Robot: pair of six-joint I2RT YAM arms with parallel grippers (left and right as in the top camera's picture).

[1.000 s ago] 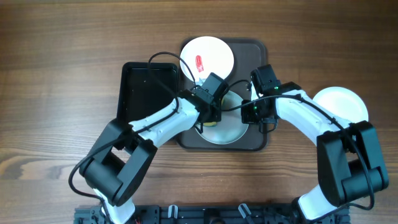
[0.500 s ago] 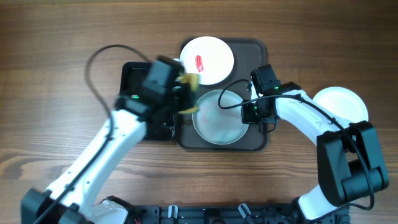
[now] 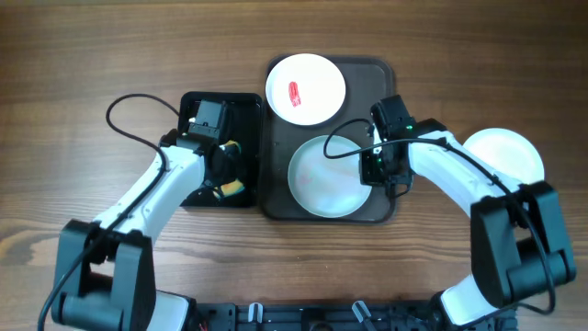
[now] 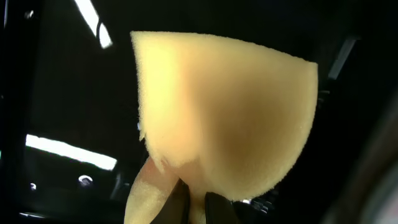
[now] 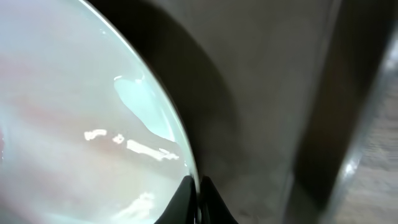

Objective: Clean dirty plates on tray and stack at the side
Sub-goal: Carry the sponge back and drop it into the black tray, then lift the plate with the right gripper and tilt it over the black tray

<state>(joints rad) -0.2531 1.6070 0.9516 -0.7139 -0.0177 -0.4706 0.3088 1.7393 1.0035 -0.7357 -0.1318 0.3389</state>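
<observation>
My left gripper (image 3: pixel 224 171) is down inside the black tub (image 3: pixel 243 115), which sits on the wooden table (image 3: pixel 92 74) touching the left side of the tray (image 3: pixel 367 83). Its fingers are pressed together on a yellow sponge (image 3: pixel 232 189). In the left wrist view the sponge (image 4: pixel 230 112) fills most of the picture as a pale, rough-textured wedge. It is pinched at its lower end where my fingertips (image 4: pixel 214 208) meet, with the glossy dark floor of the tub (image 4: pixel 56 93) behind it.

My right gripper (image 3: pixel 375 166) is clamped on the right rim of the pale blue plate (image 3: pixel 326 179). This plate lies flat in the near half of the tray and its surface still shows faint pink smears from above. In the right wrist view my fingertips (image 5: pixel 208 196) close on the thin edge of that plate (image 5: pixel 81 124). Its glaze catches bright highlights, and the dull brown floor of the tray (image 5: pixel 267 93) runs off to the right.

A white plate (image 3: pixel 305 89) sits at the far left corner of the tray, overhanging the rim there, with a short red smear (image 3: pixel 295 93) at its centre. A second white plate (image 3: pixel 503 149) rests on the bare table to the right, well apart from the tray and partly hidden by my right arm.

I can read no lettering on the plates, tray or tub at this size.
</observation>
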